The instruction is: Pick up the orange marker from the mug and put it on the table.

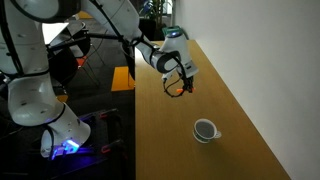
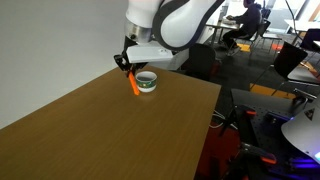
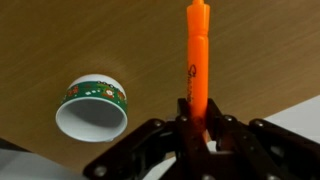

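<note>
Orange marker (image 3: pixel 197 60) out of mug (image 3: pixel 92 105), pinched upright between closed fingers (image 3: pixel 182 118), held above table (image 3: pixel 40 40). Mug looks empty. Left: lower, lay down, release.

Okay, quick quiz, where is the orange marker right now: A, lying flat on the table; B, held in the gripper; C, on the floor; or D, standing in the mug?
B: the orange marker is clamped in the gripper, apart from the mug.
</note>
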Robot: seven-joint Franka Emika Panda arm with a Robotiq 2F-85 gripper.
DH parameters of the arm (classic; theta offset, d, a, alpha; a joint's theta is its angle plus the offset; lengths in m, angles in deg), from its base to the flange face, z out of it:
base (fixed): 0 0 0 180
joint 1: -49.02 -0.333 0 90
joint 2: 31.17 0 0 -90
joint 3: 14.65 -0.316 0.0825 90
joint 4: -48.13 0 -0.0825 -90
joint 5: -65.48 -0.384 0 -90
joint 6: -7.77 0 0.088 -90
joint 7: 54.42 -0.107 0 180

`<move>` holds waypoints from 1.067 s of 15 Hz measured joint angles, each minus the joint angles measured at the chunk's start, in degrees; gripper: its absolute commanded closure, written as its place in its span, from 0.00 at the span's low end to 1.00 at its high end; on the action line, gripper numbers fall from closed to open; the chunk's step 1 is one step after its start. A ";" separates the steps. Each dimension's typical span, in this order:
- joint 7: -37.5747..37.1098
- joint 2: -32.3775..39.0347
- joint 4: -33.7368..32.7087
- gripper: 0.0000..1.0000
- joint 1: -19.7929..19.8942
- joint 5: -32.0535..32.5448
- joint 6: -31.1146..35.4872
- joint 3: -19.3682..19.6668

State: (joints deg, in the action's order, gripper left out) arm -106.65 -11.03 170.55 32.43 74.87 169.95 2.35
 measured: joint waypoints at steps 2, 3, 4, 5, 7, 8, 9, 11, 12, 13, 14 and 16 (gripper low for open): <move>5.60 -1.59 0.00 0.95 3.78 -2.80 -5.42 -4.82; 7.72 -1.90 -0.03 0.95 4.97 -3.52 -7.45 -6.30; 9.46 -1.95 -0.09 0.95 5.79 -3.66 -9.18 -7.30; 10.97 -1.91 -0.12 0.95 6.27 -3.66 -10.81 -7.99; 14.89 -1.59 -0.13 0.95 7.09 -3.68 -13.03 -9.52; 17.09 -1.28 -0.17 0.95 7.47 -3.79 -13.65 -10.41; 19.27 -0.84 -0.28 0.95 7.70 -3.85 -14.16 -11.25; 24.32 0.44 -0.55 0.95 8.07 -4.62 -14.77 -13.09; 27.27 1.26 -0.76 0.95 8.23 -5.32 -14.93 -14.10; 30.27 2.22 -1.07 0.95 8.42 -5.98 -15.11 -15.16; 33.12 3.21 -1.43 0.95 8.61 -6.47 -15.22 -16.14; 38.89 5.37 -2.31 0.95 9.05 -6.92 -15.38 -18.01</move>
State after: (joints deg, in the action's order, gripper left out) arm -67.77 -5.66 168.24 41.48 67.95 154.58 -15.66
